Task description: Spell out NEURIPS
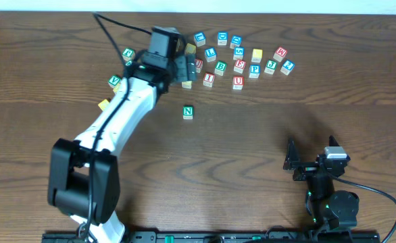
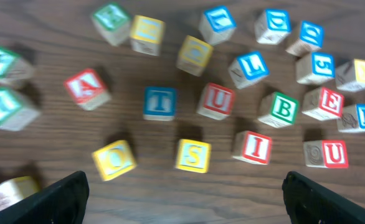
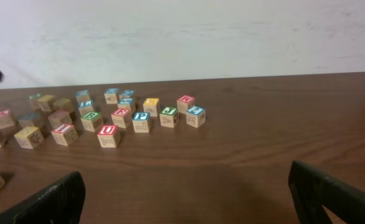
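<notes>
Your left arm [image 1: 120, 118] has a white shell, black joints and a black cable [image 1: 119, 26]; your right arm [image 1: 328, 197] is black with green lights.

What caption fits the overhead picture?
Left claw hovers over scattered letter blocks; green N sits alone.

N blk [image 1: 188, 112] in front, blk cluster [image 1: 238, 66] behind

free: all round green N cube [image 1: 188, 112] | blocked: crowded letter cubes [image 1: 239, 65], narrow gaps | left arm [image 1: 127, 111] over some
</notes>
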Controlling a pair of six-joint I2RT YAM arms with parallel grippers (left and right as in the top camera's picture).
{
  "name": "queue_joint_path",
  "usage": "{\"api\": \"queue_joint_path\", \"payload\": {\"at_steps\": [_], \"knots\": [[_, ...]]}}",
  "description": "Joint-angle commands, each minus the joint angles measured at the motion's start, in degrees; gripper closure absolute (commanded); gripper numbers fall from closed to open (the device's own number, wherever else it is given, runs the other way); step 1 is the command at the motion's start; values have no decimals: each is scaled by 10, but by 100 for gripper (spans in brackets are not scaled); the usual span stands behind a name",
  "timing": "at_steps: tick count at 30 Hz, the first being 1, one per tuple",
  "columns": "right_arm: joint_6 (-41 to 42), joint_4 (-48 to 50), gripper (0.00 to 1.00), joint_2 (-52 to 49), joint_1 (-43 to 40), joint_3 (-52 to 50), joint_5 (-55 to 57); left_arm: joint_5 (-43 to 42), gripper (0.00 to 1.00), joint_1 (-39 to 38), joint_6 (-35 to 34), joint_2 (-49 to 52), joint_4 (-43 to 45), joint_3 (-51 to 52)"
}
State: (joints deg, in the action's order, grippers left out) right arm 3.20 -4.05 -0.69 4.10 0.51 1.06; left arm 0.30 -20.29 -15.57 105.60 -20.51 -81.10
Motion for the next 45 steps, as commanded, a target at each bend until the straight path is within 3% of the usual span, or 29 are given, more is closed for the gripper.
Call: {"api": "queue_joint_path", "payload": {"at_steps": [1, 6, 19, 29, 38, 45], "knots": [[1, 0, 1, 3, 5, -2, -1, 2, 3, -12, 8, 27, 6, -10], [1, 0, 1, 3, 5, -2, -1, 2, 5, -18, 8, 51, 8, -28], [1, 0, 1, 3, 5, -2, -1, -8, 6, -38, 51, 121, -90, -210], [1, 0, 1, 3, 5, -2, -1, -3, 11, -103, 116, 288, -181, -426], [1, 0, 1, 3, 5, -2, -1, 8, 14, -134, 125, 336, -133, -437], [1, 0, 1, 3, 5, -2, -1, 8, 14, -112, 118, 312, -174, -445]]}}
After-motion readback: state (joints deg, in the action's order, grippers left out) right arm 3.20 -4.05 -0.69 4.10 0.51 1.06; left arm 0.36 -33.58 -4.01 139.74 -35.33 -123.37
